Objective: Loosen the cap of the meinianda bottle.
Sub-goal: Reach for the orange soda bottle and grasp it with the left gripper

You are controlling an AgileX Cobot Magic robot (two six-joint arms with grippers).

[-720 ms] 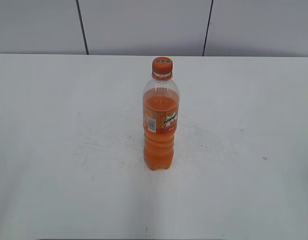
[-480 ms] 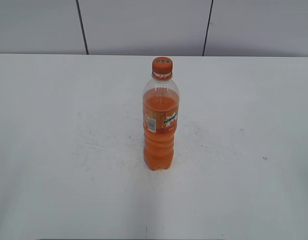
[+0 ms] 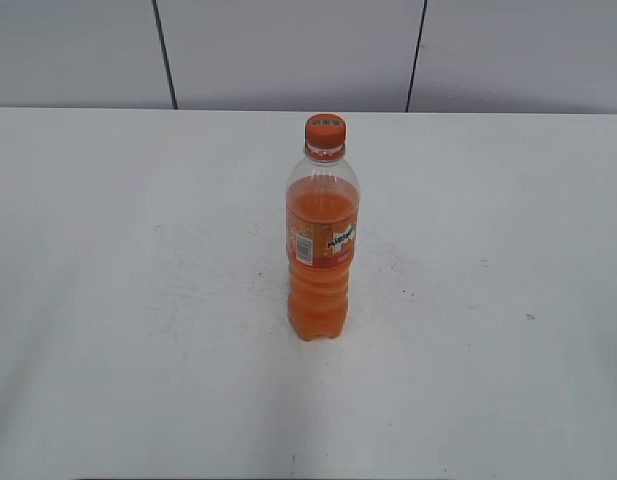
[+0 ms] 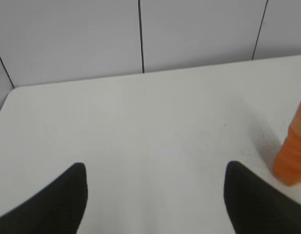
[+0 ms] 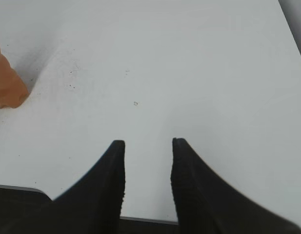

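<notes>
The meinianda bottle (image 3: 322, 250) stands upright in the middle of the white table, with orange drink and an orange-and-white label. Its orange cap (image 3: 325, 131) sits on top. No gripper shows in the exterior view. In the left wrist view the bottle's base (image 4: 291, 156) is at the right edge, and my left gripper (image 4: 155, 170) is wide open and empty over bare table, left of the bottle. In the right wrist view the bottle's base (image 5: 6, 83) is at the left edge, and my right gripper (image 5: 148, 142) is open with a narrow gap, empty, well right of it.
The white table (image 3: 138, 300) reaches to a grey panelled wall (image 3: 288, 50) at the back. Its near edge shows under the right gripper (image 5: 140, 219). Small dark specks mark the surface.
</notes>
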